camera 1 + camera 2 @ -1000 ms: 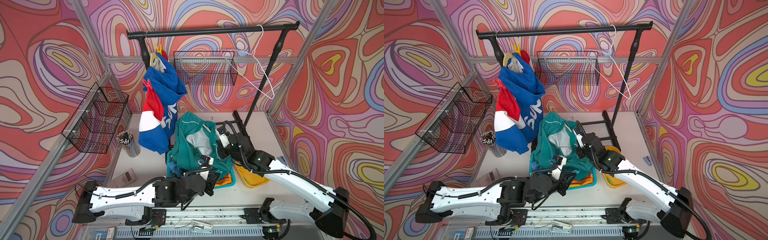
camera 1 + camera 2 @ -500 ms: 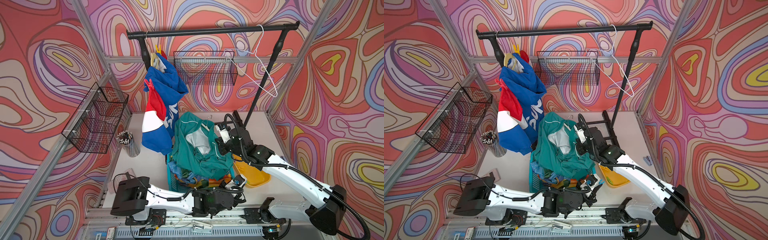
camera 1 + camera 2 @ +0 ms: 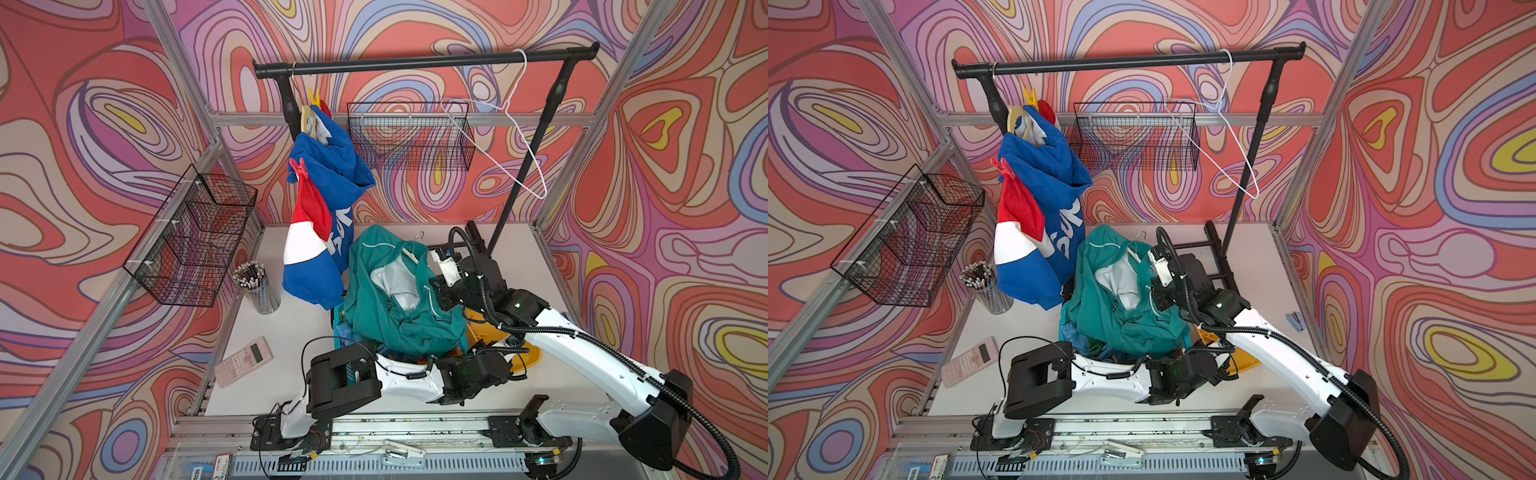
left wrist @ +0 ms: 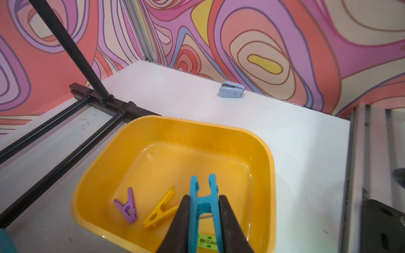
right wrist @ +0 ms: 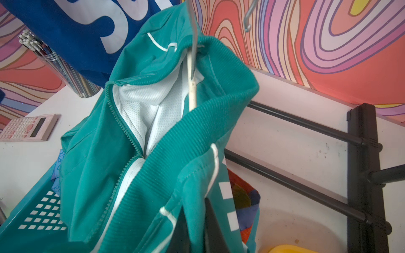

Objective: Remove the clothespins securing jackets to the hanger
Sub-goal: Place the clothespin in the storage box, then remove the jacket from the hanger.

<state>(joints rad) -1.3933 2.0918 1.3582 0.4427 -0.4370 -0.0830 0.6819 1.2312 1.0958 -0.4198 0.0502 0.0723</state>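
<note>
Swung back from the teal jacket [image 3: 395, 307], the left gripper [image 4: 204, 197] now pinches a blue clothespin [image 4: 213, 188] above the yellow tub [image 4: 268, 166]. Only its wrist view shows this, while the right gripper [image 5: 195, 232] clamps the jacket.

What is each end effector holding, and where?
Left end effector: blue clothespin, squeezed across its two legs. Right end effector: teal jacket, pinched at fabric near the collar.

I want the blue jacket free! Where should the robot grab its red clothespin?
Probably its two free handle ends, squeezed together. The red clothespin bites the blue jacket with its handles sticking up and outward, so come from above, on the side away from the cloth.
</note>
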